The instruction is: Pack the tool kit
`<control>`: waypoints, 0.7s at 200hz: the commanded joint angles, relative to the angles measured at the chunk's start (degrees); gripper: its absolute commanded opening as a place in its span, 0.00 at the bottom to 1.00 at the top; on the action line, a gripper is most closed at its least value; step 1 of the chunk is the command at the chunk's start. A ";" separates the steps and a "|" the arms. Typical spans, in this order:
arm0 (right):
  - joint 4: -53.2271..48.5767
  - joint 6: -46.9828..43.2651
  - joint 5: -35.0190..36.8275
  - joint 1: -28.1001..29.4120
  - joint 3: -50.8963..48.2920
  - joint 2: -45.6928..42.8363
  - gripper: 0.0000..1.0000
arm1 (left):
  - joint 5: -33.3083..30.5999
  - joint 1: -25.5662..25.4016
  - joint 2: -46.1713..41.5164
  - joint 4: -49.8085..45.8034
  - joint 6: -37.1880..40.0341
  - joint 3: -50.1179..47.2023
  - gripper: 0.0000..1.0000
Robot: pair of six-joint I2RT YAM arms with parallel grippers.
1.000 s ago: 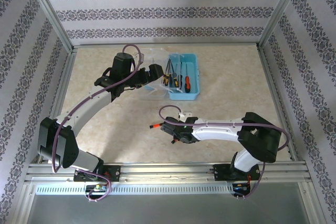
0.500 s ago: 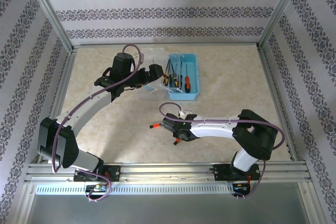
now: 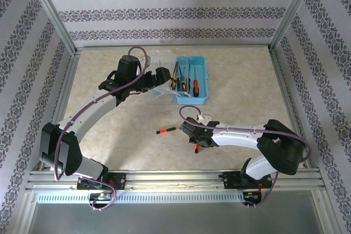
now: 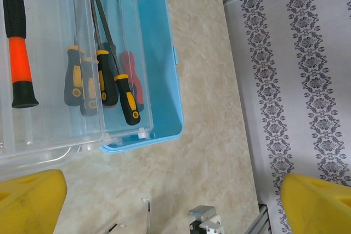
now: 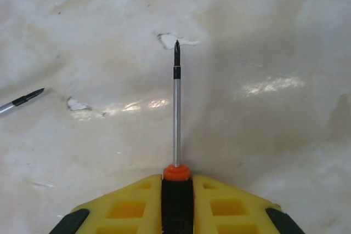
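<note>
The tool kit is a blue box [image 3: 199, 80] at the back of the table with a clear lid [image 3: 156, 89] folded open to its left. Yellow-and-black screwdrivers [image 4: 125, 94] and an orange-and-black handle [image 4: 16, 53] lie inside. My left gripper [image 3: 163, 75] hovers at the lid, its yellow fingers [image 4: 27, 204] spread wide open around nothing. My right gripper [image 3: 196, 138] is shut on a screwdriver [image 5: 176, 190] by its black handle, and the steel shaft [image 5: 176, 108] points away over the table. A second screwdriver [image 3: 167, 130] lies loose on the table to its left.
Small white scuffs [image 5: 175, 41] mark the beige tabletop. The blue box wall [image 4: 164, 80] ends near the left gripper. Metal frame rails [image 3: 164, 178] run along the near edge, and patterned walls close in the sides and back.
My right gripper has closed on the black-handled screwdriver and shifted right, away from the loose screwdriver. The left arm has held still.
</note>
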 commanded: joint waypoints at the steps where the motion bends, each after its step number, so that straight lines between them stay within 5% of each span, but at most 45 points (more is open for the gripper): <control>1: -4.95 -0.78 2.49 -1.46 -2.56 0.45 0.18 | 0.20 0.11 -0.03 -1.17 0.90 1.89 1.00; 55: -2.69 -2.47 -0.09 -1.58 -0.26 5.30 0.26 | 0.03 0.09 -0.09 -1.28 1.13 1.88 1.00; 140: -3.97 -5.03 0.63 -1.81 0.53 -0.57 0.15 | -1.40 0.70 0.03 -2.70 2.62 2.50 1.00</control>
